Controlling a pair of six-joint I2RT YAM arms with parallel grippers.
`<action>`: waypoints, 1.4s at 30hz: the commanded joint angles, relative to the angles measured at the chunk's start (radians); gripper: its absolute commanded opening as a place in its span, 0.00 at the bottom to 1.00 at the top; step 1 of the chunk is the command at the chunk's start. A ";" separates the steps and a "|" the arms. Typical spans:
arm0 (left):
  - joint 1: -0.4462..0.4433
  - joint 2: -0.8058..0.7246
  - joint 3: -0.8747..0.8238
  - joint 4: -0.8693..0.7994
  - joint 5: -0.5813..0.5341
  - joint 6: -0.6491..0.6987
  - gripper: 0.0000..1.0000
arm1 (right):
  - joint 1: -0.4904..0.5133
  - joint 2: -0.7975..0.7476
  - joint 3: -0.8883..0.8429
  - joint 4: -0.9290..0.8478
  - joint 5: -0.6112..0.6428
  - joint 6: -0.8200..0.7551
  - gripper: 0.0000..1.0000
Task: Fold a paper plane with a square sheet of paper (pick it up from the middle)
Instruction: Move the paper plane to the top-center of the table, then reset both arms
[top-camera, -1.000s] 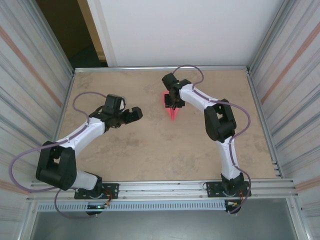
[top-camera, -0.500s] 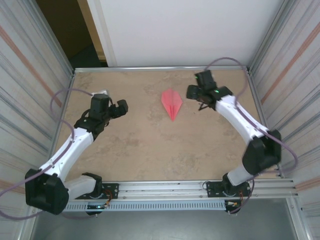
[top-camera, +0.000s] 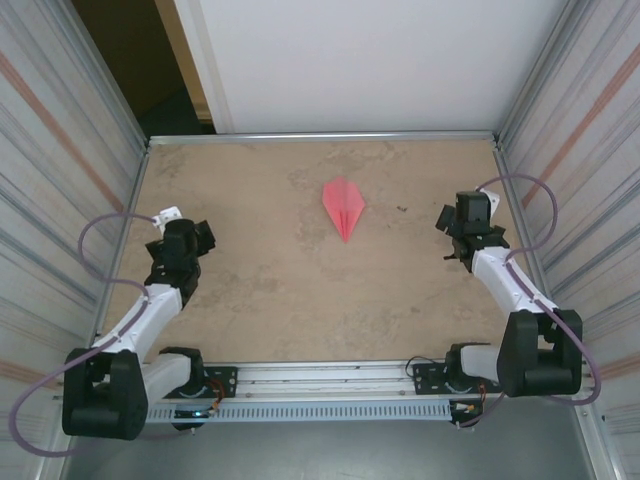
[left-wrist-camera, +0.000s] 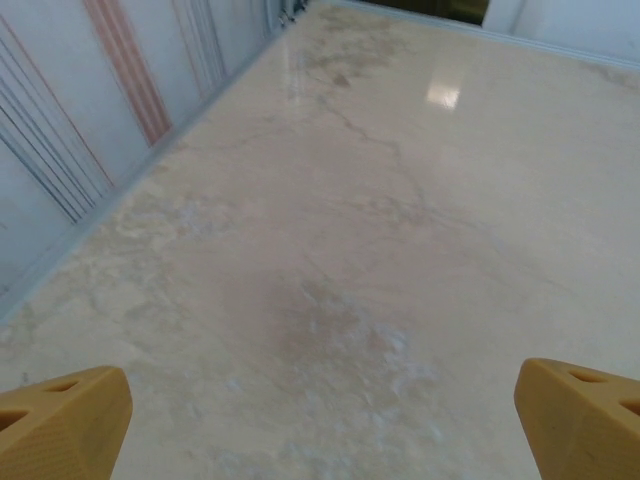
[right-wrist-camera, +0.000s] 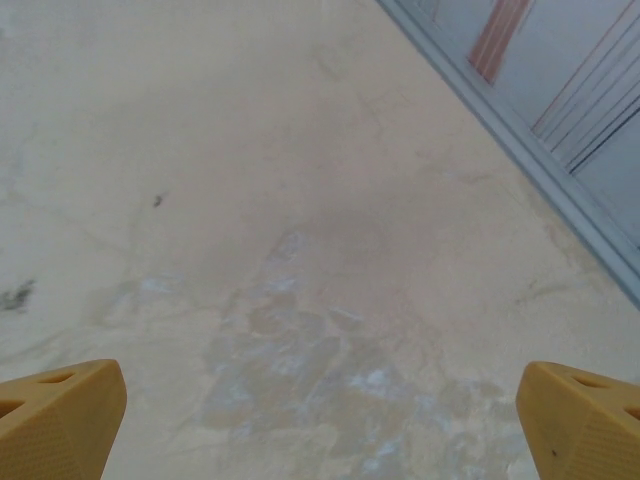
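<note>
The beige marbled worktop (top-camera: 300, 300) carries one thing, the paper plane (top-camera: 345, 207), which lies flat in the far middle, a little right of centre and touching neither arm. Its long axis runs far to near, with the broad tail toward the back wall and the sharp nose toward the arm bases. The left end effector (top-camera: 183, 236) hangs near the left wall, so the plane is off to its right and somewhat farther back. The right end effector (top-camera: 466, 222) sits near the right wall, with the plane to its left and slightly farther back. The right one looks the nearer of the two, though both are well apart from the paper. Any return to the plane would probably suit that arm, reaching across the crease line from the side. The top view gives the plane's place and heading. The wrist views give what it cannot resolve: the left fingertips (left-wrist-camera: 62, 420) and the right fingertips (right-wrist-camera: 60, 415) are spread wide, with bare worktop between them and nothing held.
</note>
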 joint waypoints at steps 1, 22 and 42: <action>0.032 0.042 -0.046 0.208 0.089 0.096 0.99 | -0.015 -0.020 -0.117 0.269 0.013 -0.091 0.99; 0.080 0.423 -0.121 0.725 0.478 0.275 0.99 | -0.049 0.237 -0.318 0.906 -0.317 -0.238 0.99; 0.037 0.439 -0.070 0.649 0.419 0.314 0.99 | -0.047 0.293 -0.309 0.930 -0.311 -0.239 0.99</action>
